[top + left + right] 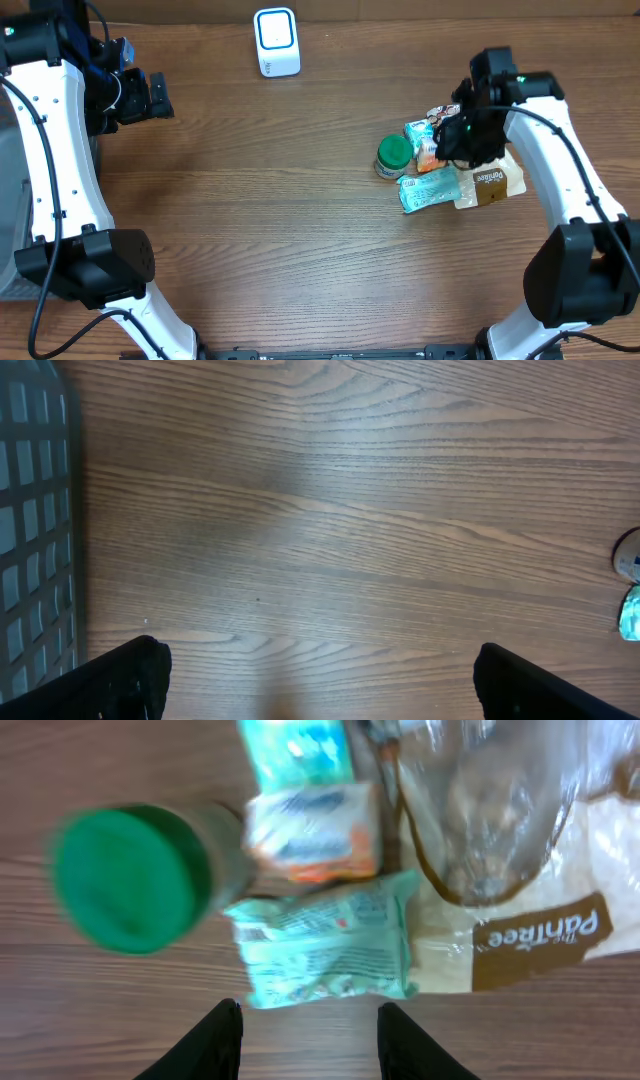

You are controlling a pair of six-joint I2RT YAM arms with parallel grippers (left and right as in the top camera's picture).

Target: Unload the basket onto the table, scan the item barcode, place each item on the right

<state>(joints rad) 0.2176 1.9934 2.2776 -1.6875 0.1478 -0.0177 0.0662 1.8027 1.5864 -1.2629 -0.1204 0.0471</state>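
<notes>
Right wrist view: the right gripper (308, 1025) hangs with fingers apart, empty. A mint-green packet (325, 950) lies flat on the right side of the table (100, 1020), just ahead of the fingertips, beside a green-lidded jar (130, 880).

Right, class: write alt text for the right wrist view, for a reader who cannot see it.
Two dark fingers stand apart and empty over a wooden table, just short of a pale green packet. Beyond it are a blurred green-lidded jar, an orange and white packet and a clear bread bag with a brown label.
</notes>
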